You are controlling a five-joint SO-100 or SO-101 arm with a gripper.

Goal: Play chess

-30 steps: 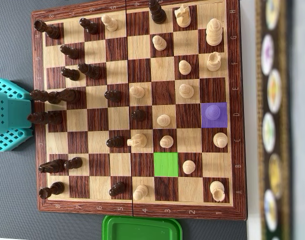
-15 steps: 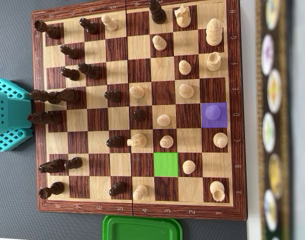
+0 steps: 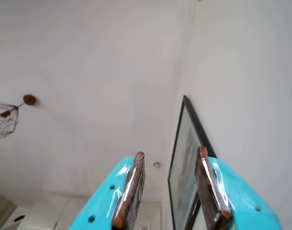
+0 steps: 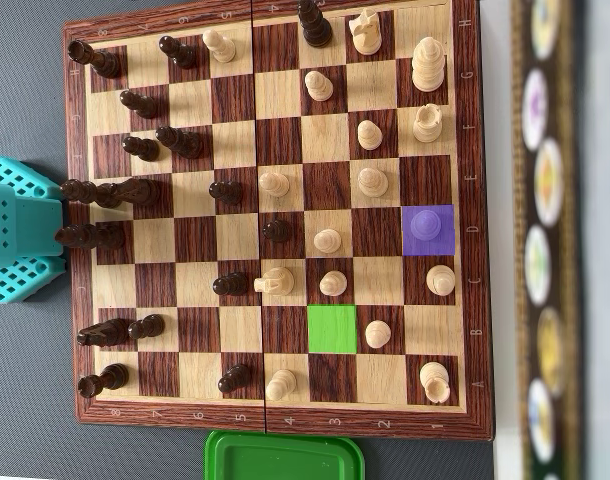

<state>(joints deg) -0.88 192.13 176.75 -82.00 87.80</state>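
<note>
The overhead view looks down on a wooden chessboard (image 4: 275,420), dark pieces mostly on its left half and light pieces on its right. One piece stands on a purple-tinted square (image 4: 427,229) near the right edge. A green-tinted square (image 4: 332,328) lower down is empty. My turquoise arm (image 4: 20,230) sits off the board's left edge, over no square. In the wrist view my gripper (image 3: 171,151) points up at the ceiling. It is open, its brown-padded fingers (image 3: 131,187) well apart with nothing between them.
A green tray (image 4: 283,457) lies just below the board's bottom edge. A patterned strip with round shapes (image 4: 547,240) runs along the right side. The wrist view shows a framed picture (image 3: 186,167) on a wall and a wire lamp (image 3: 5,117).
</note>
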